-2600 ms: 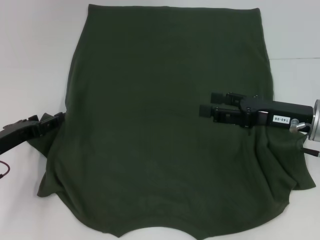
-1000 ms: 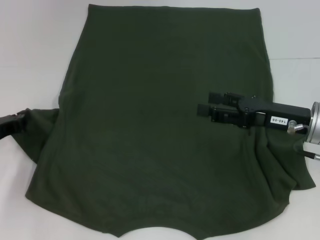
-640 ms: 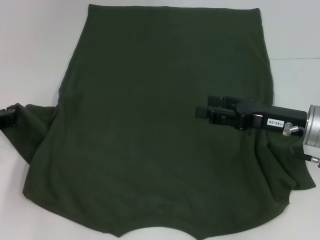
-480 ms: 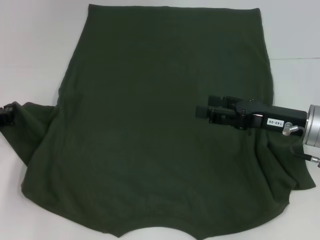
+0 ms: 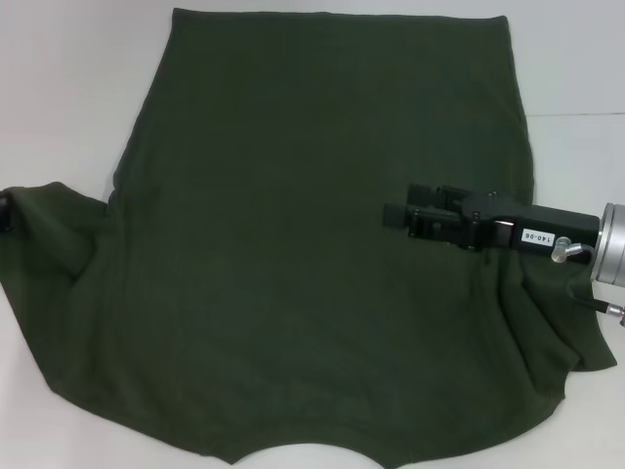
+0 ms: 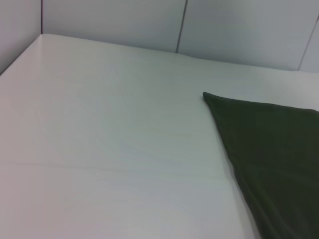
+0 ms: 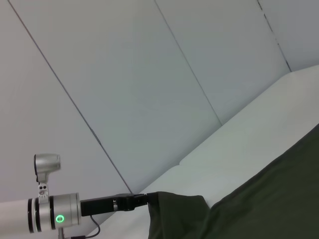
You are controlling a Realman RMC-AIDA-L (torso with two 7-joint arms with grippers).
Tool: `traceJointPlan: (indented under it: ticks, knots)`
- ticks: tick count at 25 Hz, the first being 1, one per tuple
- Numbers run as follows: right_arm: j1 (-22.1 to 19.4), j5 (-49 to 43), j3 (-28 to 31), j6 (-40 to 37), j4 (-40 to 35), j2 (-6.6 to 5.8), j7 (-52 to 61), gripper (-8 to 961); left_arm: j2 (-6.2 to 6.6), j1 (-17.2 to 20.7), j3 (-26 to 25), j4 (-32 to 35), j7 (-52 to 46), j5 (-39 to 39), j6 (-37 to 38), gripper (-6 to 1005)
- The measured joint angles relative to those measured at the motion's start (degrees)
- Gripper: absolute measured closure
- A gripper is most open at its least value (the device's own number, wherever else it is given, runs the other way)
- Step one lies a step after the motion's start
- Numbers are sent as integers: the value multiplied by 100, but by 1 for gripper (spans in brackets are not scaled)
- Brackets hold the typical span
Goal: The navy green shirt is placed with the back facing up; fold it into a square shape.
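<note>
Pretty sure this is a robot lab or test cell, not anyone's home. The table is a plain white slab filling most of the left wrist view, and pale grey wall panels with thin dark seams box it in along the top of both wrist views. The only cloth on it is one shirt.

One navy green shirt lies spread on one white table. Two tools are in sight: the right tool over the shirt's right side, and the left tool, just a sliver of it showing at the shirt's left sleeve.
</note>
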Motion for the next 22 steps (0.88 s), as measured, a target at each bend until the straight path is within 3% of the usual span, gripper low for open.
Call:
traceJointPlan:
  ticks: [22]
  knots:
    - [0,8,10,-3,48,0,0,69,50,-68,8,44,1,-1,-74,996]
